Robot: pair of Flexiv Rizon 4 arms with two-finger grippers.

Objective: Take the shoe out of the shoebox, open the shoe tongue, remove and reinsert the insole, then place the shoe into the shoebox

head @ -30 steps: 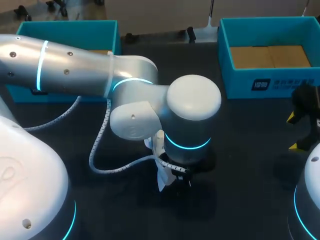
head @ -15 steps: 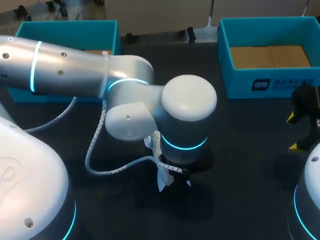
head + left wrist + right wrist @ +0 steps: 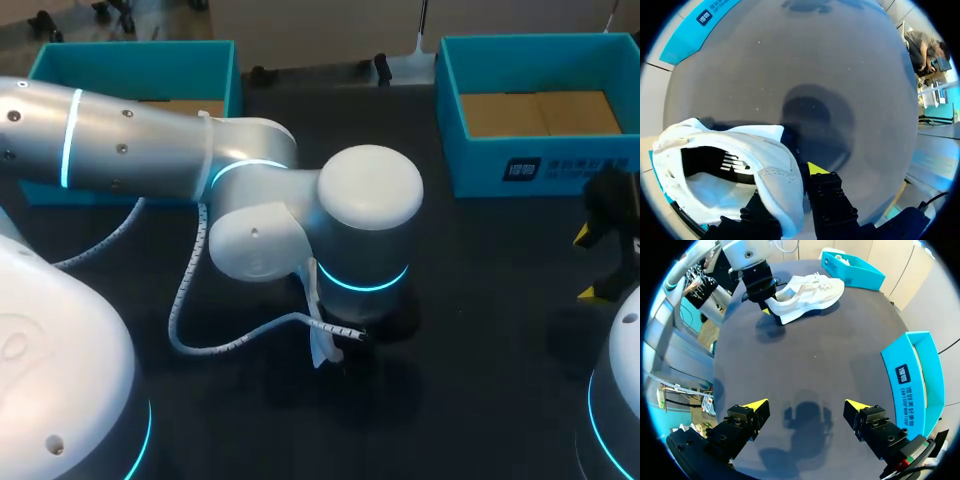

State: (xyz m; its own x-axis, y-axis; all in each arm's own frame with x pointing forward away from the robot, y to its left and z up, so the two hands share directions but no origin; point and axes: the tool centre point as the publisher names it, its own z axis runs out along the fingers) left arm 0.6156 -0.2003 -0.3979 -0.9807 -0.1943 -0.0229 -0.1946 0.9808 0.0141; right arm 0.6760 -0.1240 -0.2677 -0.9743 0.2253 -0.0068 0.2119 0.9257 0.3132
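Observation:
The white shoe lies on its sole on the dark table, toe toward the far teal box. My left gripper pinches its heel collar: in the left wrist view the white collar sits between the fingers of the left gripper, one yellow-tipped finger outside and the other inside the shoe's opening. In the head view my left arm hides nearly all of the shoe. My right gripper hangs open and empty above bare table at the right side.
One teal shoebox with a cardboard floor stands at the back right, close to my right gripper. Another teal box stands at the back left. A cable loops from the left arm over the table.
The left gripper's fingers have come together on the shoe's heel collar, and the left arm has shifted slightly left. The right arm has not moved.

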